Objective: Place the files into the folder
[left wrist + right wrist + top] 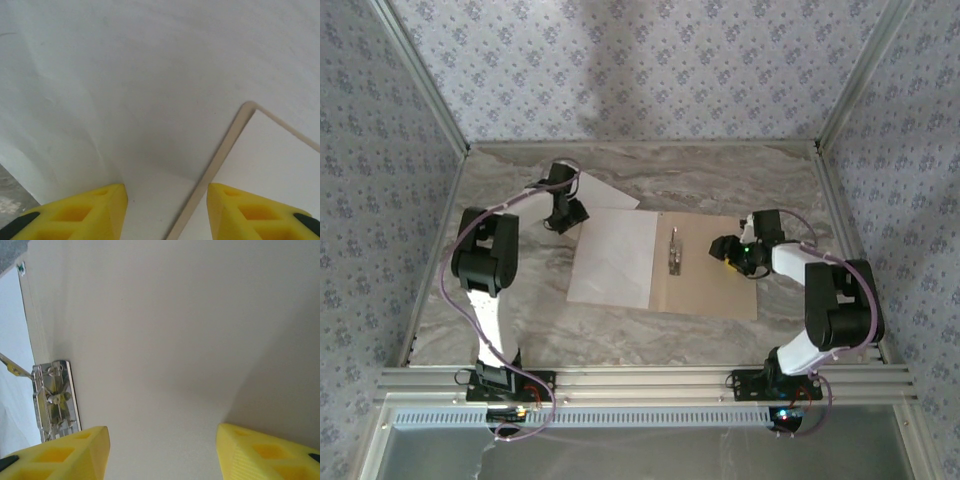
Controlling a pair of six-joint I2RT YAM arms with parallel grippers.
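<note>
Spread apart on the right gripper (pixel 162 432), nothing pinched; hanging low just right of the clip (pixel 673 252), over the bare tan half of the folder (pixel 710 290). Probably put there to pin the cardboard open and flat against any tugging from the other side.

Spread apart too on the left gripper (pixel 167 187), yellow fingers (pixel 85 215) straddling white paper without clamping it; stationed well left of the clip and somewhat beyond it. Set over the loose sheet (pixel 605 190), skewed, its near corner meeting the folder's far-left corner and seemingly tucked beneath it in the wrist view. Likely positioned so for dragging this sheet toward the clip.

Lying directly left of the clip, squared to the spine on the folder's other half: the seated sheet (pixel 612 255). So, one file in and one out. Left to do, by this reckoning: hauling the loose sheet across and squaring it up.
</note>
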